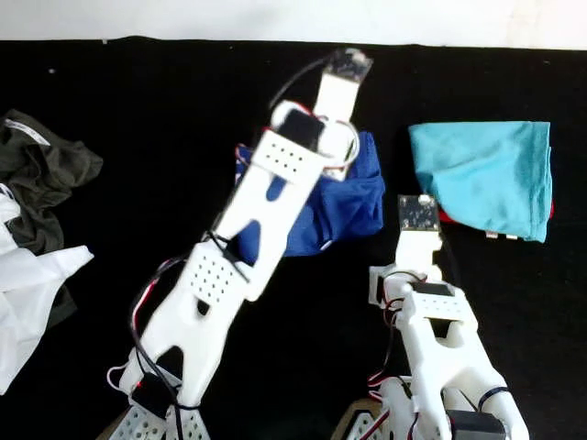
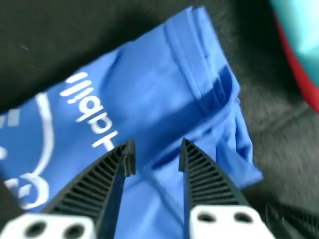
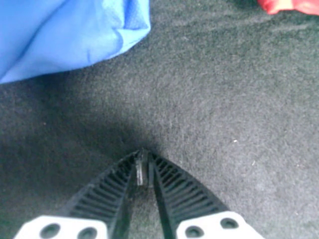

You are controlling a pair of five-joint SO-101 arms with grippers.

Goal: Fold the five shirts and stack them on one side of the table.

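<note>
A blue shirt (image 1: 339, 206) with white print lies crumpled mid-table, partly under the left arm. My left gripper (image 2: 156, 149) hovers open just above the blue shirt (image 2: 149, 99), nothing between its fingers. My right gripper (image 3: 144, 167) is shut over bare black cloth, to the right of the blue shirt (image 3: 65, 35). A folded teal shirt (image 1: 491, 174) lies at the right on a red one whose edge (image 1: 448, 218) peeks out. At the left edge a dark olive shirt (image 1: 41, 174) and a white shirt (image 1: 27, 293) lie in a loose heap.
The table (image 1: 165, 82) is covered in black cloth. The left arm (image 1: 238, 247) stretches diagonally across the middle; the right arm (image 1: 436, 312) stands near the front right. Open cloth lies along the back and between the heap and the left arm.
</note>
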